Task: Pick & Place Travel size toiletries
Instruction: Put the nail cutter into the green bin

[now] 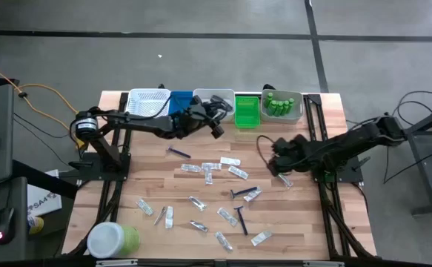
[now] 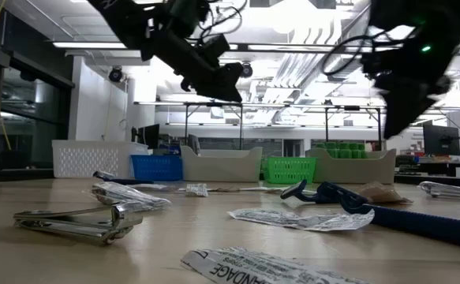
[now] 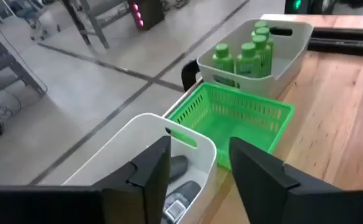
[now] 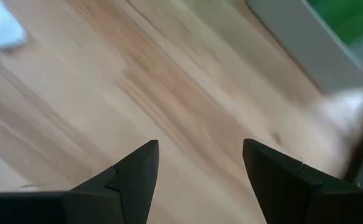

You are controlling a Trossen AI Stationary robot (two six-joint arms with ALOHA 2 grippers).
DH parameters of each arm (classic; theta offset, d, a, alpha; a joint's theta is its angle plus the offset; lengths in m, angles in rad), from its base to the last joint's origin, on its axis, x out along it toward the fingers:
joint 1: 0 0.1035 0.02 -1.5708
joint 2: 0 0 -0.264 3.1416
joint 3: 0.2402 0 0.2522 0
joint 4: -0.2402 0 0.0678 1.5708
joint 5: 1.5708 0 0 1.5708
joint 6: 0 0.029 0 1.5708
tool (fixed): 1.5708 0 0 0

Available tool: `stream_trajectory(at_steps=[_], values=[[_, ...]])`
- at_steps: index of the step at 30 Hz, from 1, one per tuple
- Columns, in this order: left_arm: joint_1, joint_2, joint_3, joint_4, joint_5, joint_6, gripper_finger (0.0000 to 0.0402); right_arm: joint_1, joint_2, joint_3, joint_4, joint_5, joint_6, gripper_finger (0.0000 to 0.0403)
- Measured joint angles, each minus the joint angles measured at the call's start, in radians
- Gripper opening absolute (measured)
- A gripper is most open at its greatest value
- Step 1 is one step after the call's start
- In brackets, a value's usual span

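Along the back edge of the worktop (image 1: 127, 178), going left to right, the trays are sitting in a row: white mesh basket (image 1: 147, 102), blue basket (image 1: 180, 101), white bin (image 1: 214, 100) with dark grey oval pieces (image 3: 180, 171) already lying inside, green basket (image 1: 247, 111) looking bare in the left wrist view, and the end bin (image 1: 284, 105) holding a cluster of small green bottles (image 1: 278, 104). So bottles and some dark pieces are looking sorted; most of the rest is not.

Left gripper (image 1: 214, 117) is hovering over the white bin, fingers parted with a gap between them and nothing showing between them in its wrist view, so probably a drop is just being finished.

Mid-worktop, plenty is still waiting: a blue-purple razor (image 1: 178, 153) near the left, a band of clear flat sachets (image 1: 210, 168) in the middle, more sachets and two more razors (image 1: 240, 219) scattered toward the front. A big green jar (image 1: 114, 239) is standing at the front left corner.

Right gripper (image 1: 281, 165) is hanging low over bare wood on the right side, fingers spread fairly wide and carrying nothing, with a sachet (image 1: 284, 179) lying just beside it.

Judging roughly, well under half is being done.
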Motion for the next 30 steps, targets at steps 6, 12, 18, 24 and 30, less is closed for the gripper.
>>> stream_trajectory(at_steps=[6, 12, 18, 24, 30], values=[[-0.001, -0.141, -0.242, 0.211, 0.045, -0.009, 0.0123, 0.108, -0.065, 0.0, -0.142, -0.128, 0.185, 0.0226], [-0.007, -0.344, -0.461, 0.419, 0.243, -0.003, 0.0111, 0.209, -0.069, -0.018, -0.056, -0.209, 0.236, 0.0226], [-0.08, -0.527, -0.594, 0.42, 0.307, 0.007, 0.0111, 0.235, -0.069, -0.096, 0.049, -0.247, 0.317, 0.0226], [-0.155, -0.657, -0.665, 0.399, 0.295, 0.079, 0.0111, 0.22, -0.069, -0.192, 0.146, -0.32, 0.333, 0.0226], [-0.173, -0.694, -0.679, 0.33, 0.3, 0.095, 0.0111, 0.201, -0.069, -0.218, 0.205, -0.343, 0.27, 0.0226]])
